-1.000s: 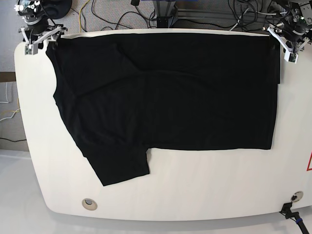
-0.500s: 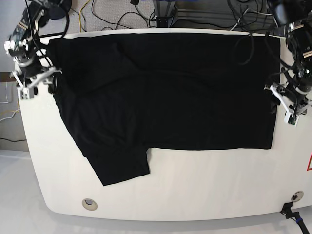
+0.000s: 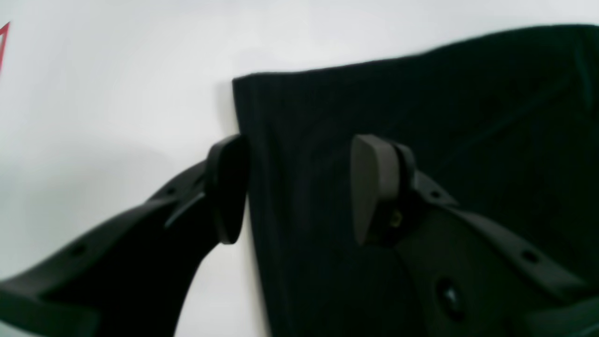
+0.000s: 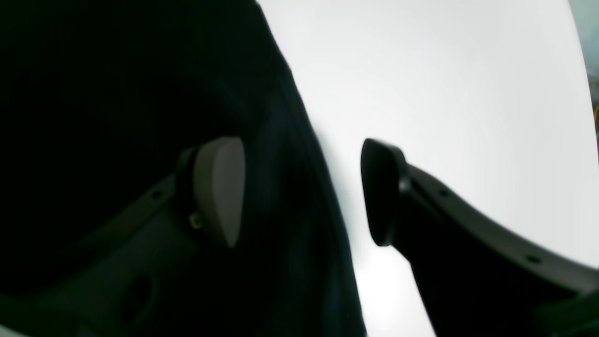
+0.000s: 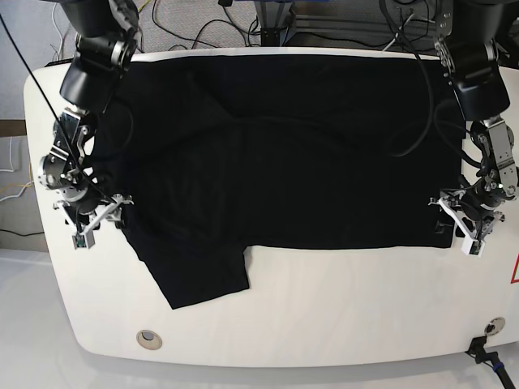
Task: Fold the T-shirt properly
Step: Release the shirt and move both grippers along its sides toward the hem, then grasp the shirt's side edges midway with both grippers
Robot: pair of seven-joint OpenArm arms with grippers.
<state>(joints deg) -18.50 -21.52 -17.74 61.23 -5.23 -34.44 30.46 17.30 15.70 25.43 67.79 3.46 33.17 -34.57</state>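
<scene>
The black T-shirt (image 5: 284,162) lies spread on the white table (image 5: 340,316), plain side up, with one sleeve sticking out at the front left (image 5: 203,275). My left gripper (image 5: 454,227) is open at the shirt's front right corner. In the left wrist view it (image 3: 299,187) straddles the shirt's side edge (image 3: 421,93), one finger (image 3: 227,187) over bare table, the other over cloth. My right gripper (image 5: 99,223) is open at the shirt's left edge. In the right wrist view it (image 4: 299,187) straddles that edge of the shirt (image 4: 117,70) the same way.
Cables (image 5: 186,24) and a frame base (image 5: 276,20) lie behind the table's back edge. A round grommet (image 5: 147,338) sits at the front left and another (image 5: 492,326) at the front right. A red mark (image 5: 515,271) is at the right edge.
Both arms have moved from the shirt's back corners forward along its sides, and both grippers now sit low at its left and right edges. The shirt lies much as before.
</scene>
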